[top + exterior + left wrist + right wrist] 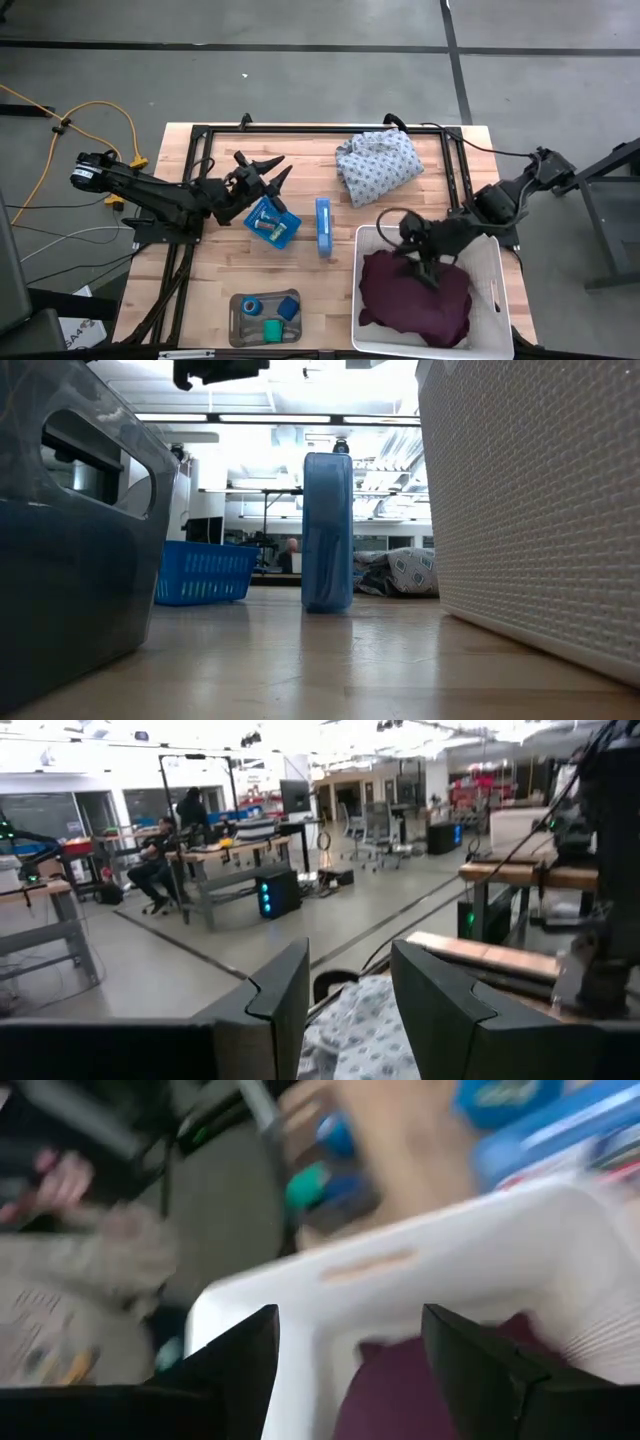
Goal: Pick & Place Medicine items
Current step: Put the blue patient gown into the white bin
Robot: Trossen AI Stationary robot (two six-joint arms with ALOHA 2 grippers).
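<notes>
The grey tray (238, 322) near the table's near edge holds a blue roll (250, 305), a green roll (272, 328) and a small blue block (288, 308). Small pale vial-like pieces (265, 226) lie in the blue basket (284, 236). My left gripper (280, 168) hangs open just beyond that basket, pointing toward the table's right; its wrist view shows the fingers apart (350, 980). My right gripper (418, 262) is open over the maroon cloth (415, 300) in the white basket (500, 270), with nothing between its fingers (345, 1350).
A long blue box (323, 227) stands on edge between the blue basket and the white basket. A patterned pale cloth (378, 165) lies toward the far edge. A black frame (200, 150) borders the table. In the low view, the tray (70, 550) and the white basket wall (530, 510) flank the box (328, 530).
</notes>
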